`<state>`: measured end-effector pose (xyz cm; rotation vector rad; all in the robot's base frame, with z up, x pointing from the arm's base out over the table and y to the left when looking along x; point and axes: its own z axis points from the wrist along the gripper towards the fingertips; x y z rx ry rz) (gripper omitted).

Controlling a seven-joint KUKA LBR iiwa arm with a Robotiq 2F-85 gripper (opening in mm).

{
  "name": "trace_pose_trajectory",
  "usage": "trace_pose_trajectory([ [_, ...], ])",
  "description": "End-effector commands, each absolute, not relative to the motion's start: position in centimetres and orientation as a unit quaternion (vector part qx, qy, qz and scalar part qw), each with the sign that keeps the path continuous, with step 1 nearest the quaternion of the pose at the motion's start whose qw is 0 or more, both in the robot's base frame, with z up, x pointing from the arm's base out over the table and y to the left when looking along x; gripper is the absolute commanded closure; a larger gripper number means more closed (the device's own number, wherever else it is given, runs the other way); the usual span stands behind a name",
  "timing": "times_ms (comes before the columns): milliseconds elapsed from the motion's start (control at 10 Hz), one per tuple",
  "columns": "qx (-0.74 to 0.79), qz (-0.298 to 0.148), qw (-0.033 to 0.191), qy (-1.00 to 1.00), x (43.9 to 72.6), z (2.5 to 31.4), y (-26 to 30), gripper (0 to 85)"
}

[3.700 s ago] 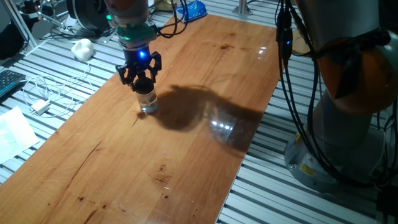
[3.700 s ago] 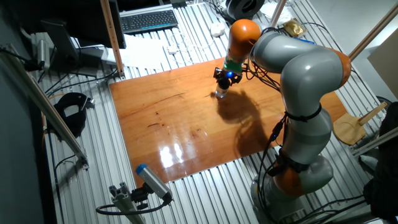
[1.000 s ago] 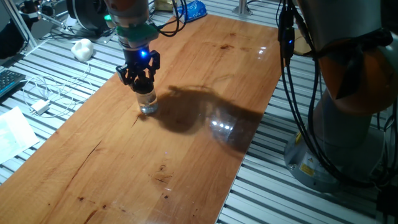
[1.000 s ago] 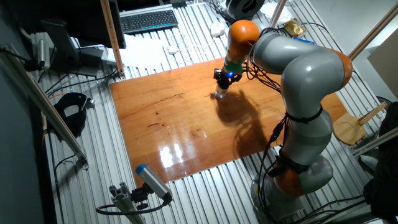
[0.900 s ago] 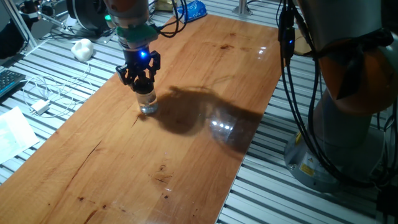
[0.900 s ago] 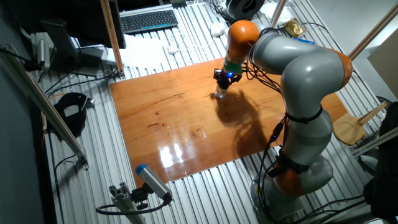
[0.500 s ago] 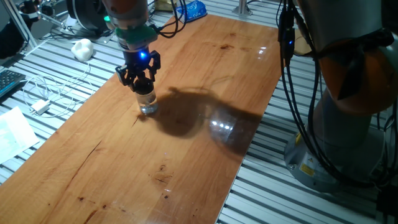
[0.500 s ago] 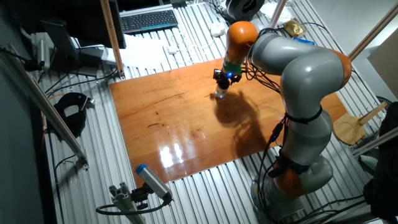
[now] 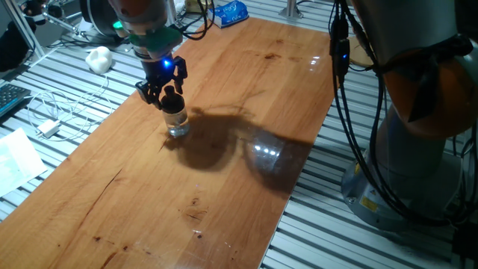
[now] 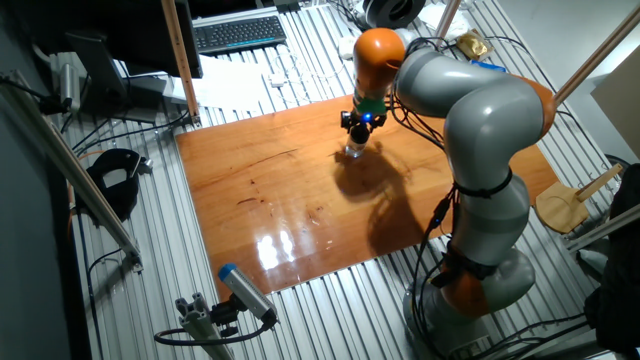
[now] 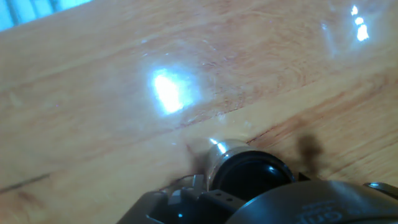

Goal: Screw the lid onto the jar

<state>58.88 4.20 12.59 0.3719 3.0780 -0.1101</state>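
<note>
On the grooved metal bench left of the table lie one white lumpy object (image 9: 98, 58), one white cable with its adapter (image 9: 49, 128), and one sheet of paper (image 9: 18, 158); the other fixed view adds one black keyboard (image 10: 238, 33) far beyond the table. The wooden table (image 9: 224, 194) carries one jar (image 9: 176, 121), a small clear glass cylinder standing upright near the table's far left edge, and one lid (image 9: 171, 98), a black cap sitting on the jar's mouth. One gripper (image 9: 162, 91) is positioned directly above the jar, its black fingers (image 9: 147, 93) reaching down on either side of the lid. The jaws are not clamped on the lid but stand open, clear of it. In the hand view the jar's glass side and black lid (image 11: 247, 172) sit at the lower edge, partly hidden by the hand body. Judged from this layout, the step in hand is the screwing stage: the lid is placed on the jar and rotation is not under way. The next move calls for a firm grip on the lid, rotation about the jar's vertical axis, and light downward pressure so that the unrestrained jar neither spins nor tips. To the right stands the one grey arm (image 9: 418, 82) with its cables.
</note>
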Motion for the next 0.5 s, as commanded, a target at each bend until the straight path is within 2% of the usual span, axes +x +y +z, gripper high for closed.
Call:
trace_pose_trajectory([
  [0, 0.050, -0.036, 0.024, 0.998, 58.9, 12.7, 4.2, 17.0],
  [100, 0.024, -0.042, 0.026, 0.998, 59.1, 12.7, 4.0, 0.0],
  [400, -0.077, -0.038, 0.015, 0.996, 60.1, 13.3, 3.3, 0.0],
])
